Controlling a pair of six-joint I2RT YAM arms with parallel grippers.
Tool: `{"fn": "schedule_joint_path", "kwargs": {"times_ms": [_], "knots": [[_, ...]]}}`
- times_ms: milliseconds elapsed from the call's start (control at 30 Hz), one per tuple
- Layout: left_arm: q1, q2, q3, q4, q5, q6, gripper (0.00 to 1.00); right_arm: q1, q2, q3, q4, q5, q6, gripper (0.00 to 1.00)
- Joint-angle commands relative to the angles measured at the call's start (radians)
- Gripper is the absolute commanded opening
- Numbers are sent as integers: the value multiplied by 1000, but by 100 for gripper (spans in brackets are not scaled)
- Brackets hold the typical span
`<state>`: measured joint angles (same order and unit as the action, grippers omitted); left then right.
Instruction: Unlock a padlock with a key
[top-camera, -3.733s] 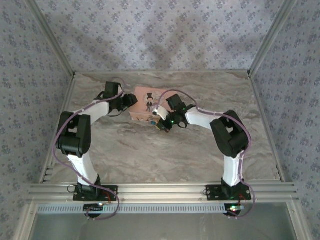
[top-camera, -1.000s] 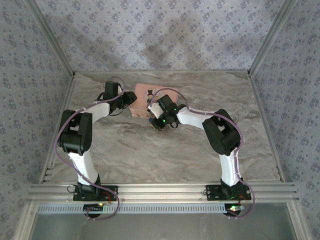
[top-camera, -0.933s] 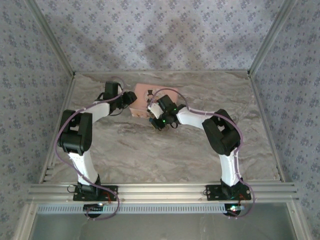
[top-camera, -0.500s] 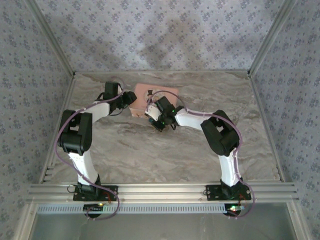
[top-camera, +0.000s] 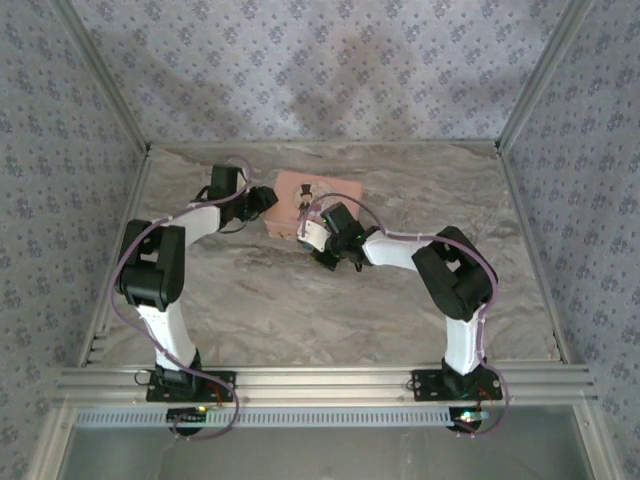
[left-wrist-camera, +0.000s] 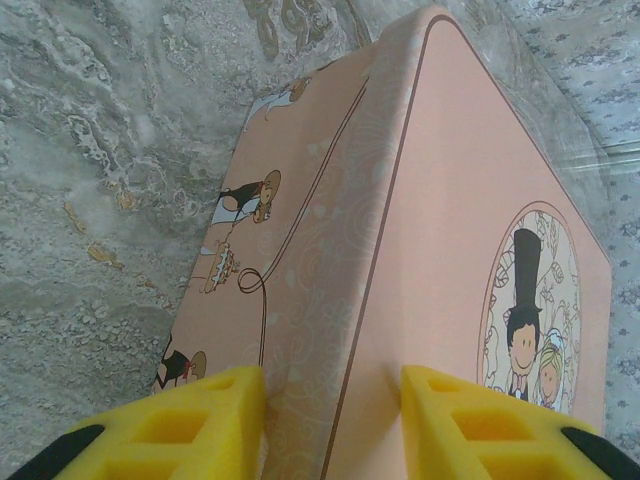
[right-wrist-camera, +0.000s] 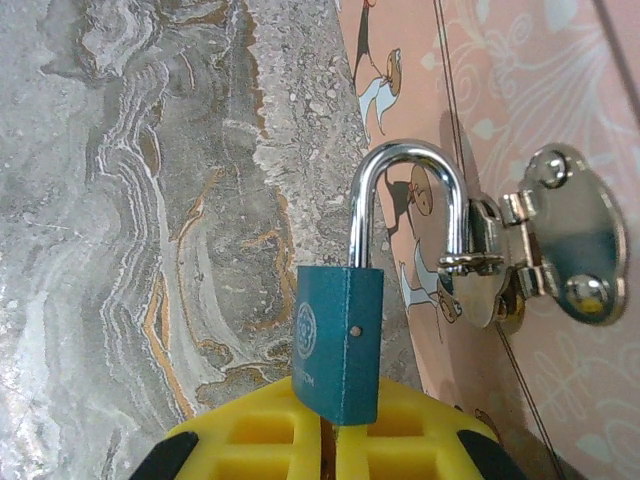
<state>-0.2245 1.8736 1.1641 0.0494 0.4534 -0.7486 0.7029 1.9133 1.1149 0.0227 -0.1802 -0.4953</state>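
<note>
The teal padlock (right-wrist-camera: 340, 340) sticks out from the chrome hasp (right-wrist-camera: 560, 250) on the pink tin (right-wrist-camera: 560, 100). Its silver shackle (right-wrist-camera: 405, 170) is threaded through the hasp's loop. One shackle leg enters the body; the other ends at the hasp. My right gripper (right-wrist-camera: 338, 432) is shut right under the padlock's base. A thin dark sliver shows between its pads, and the rest of the key is hidden. My left gripper (left-wrist-camera: 333, 375) straddles the tin's (left-wrist-camera: 450, 200) short left edge, with one finger (left-wrist-camera: 215, 405) on the side wall and the other on the lid.
The tin (top-camera: 318, 188) lies at the back middle of the marbled table (top-camera: 300, 300), between the left gripper (top-camera: 266, 200) and the right gripper (top-camera: 310, 234). Patterned walls and metal rails enclose the table on three sides.
My right wrist has turned and shifted slightly right, uncovering more of the tin's lid. The left arm has stayed on the tin.
</note>
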Motion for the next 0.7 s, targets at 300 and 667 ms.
{"fn": "schedule_joint_path", "kwargs": {"times_ms": [300,667], "knots": [[-105,43,10,-93,108,6,34,99,76,228,-21,-70,-218,0],[-34,-30,-59,-58,78,-17,40,79,-29,49,52,-70,-77,0]]}}
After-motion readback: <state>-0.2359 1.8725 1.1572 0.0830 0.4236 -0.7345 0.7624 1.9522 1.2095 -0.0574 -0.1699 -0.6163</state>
